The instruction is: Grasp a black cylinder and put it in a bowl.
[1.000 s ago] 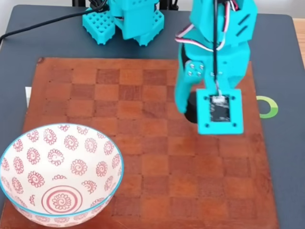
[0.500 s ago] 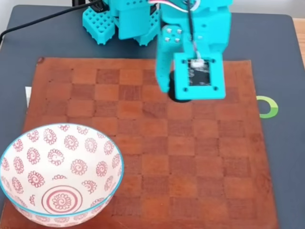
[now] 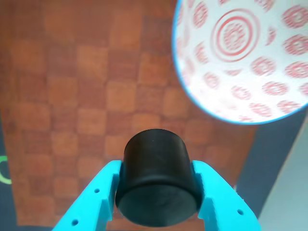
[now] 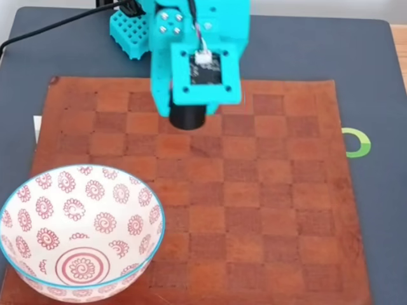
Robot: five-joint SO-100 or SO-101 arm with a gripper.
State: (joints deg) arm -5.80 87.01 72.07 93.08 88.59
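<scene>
The black cylinder (image 3: 156, 180) sits clamped between my two turquoise fingers, and my gripper (image 3: 158, 192) is shut on it. In the fixed view the black cylinder (image 4: 189, 116) pokes out below the turquoise gripper (image 4: 189, 108), lifted over the upper middle of the checkerboard. The white bowl (image 4: 79, 232) with red spiral flowers and a light blue rim stands at the board's lower left, well apart from the gripper. In the wrist view the bowl (image 3: 243, 57) lies at the upper right, ahead of the cylinder.
A brown checkerboard mat (image 4: 267, 216) covers a dark grey table (image 4: 381, 95). The arm's turquoise base (image 4: 137, 28) stands at the back edge. A green ring mark (image 4: 359, 142) lies to the right of the mat.
The arm has swung left across the board carrying the black cylinder, from the right side to the upper middle, closer to the bowl.
</scene>
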